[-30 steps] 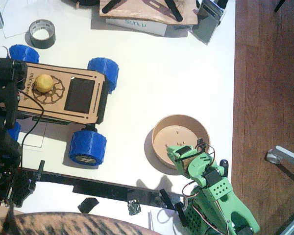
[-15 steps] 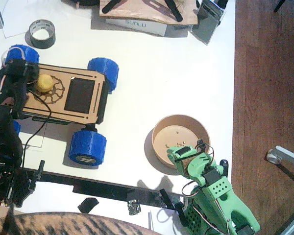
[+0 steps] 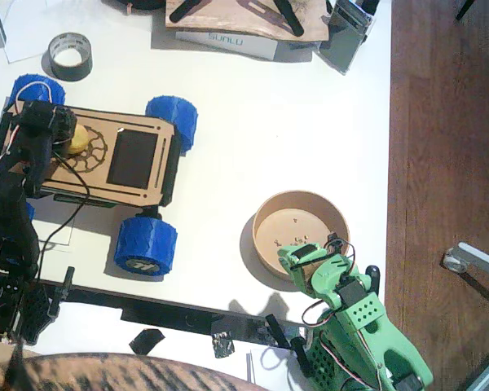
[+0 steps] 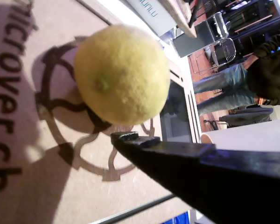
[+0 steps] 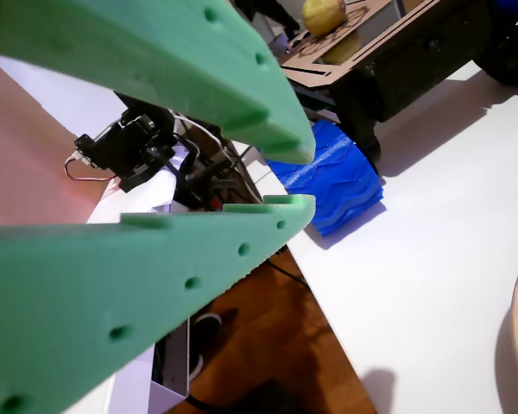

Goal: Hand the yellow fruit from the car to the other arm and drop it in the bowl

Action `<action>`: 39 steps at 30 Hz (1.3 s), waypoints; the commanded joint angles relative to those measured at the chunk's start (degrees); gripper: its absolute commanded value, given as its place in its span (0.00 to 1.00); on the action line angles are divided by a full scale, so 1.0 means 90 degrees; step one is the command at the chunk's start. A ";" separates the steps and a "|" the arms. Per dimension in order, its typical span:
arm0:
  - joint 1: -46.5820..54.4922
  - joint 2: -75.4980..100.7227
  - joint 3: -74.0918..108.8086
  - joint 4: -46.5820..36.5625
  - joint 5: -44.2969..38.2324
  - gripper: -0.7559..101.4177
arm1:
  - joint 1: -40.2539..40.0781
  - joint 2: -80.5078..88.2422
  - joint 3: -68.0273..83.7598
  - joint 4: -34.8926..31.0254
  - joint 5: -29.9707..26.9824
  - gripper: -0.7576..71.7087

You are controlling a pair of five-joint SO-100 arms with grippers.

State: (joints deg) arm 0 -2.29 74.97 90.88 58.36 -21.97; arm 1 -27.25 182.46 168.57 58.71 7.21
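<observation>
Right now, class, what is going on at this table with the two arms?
The black left gripper is at the yellow fruit, which sits on the engraved gear of the car. In a wrist view one black finger lies beside the fruit; whether it is gripped cannot be told. The green right gripper hangs open over the near rim of the bowl, holding nothing.

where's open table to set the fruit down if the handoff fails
Widest bare patch: white table between the car, the bowl and the boxes at the far edge. A narrower strip lies between the car's near wheel and the bowl. Crowded: near edge around the green arm.
</observation>
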 commanded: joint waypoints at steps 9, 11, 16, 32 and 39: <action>0.0215 -0.0234 -0.0303 -0.0244 0.0078 0.41 | 0.0000 0.0020 -0.0322 -0.0029 -0.0039 0.01; 0.0273 -0.0264 -0.0303 -0.0273 0.0078 0.41 | 0.0000 0.0029 -0.0303 -0.0029 -0.0029 0.01; 0.0410 -0.0273 -0.0303 -0.0361 0.0078 0.41 | -0.0010 0.0039 -0.0283 -0.0049 -0.0029 0.01; 0.0518 -0.0264 -0.0303 -0.0498 0.0068 0.01 | 0.0000 0.0039 -0.0273 -0.0068 -0.0020 0.01; 0.0518 -0.0293 -0.0303 -0.0547 0.0068 0.01 | 0.0000 0.0059 -0.0264 -0.0068 -0.0029 0.01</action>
State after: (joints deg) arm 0 2.11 72.16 90.62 54.14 -21.97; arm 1 -27.25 182.46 168.57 58.71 7.21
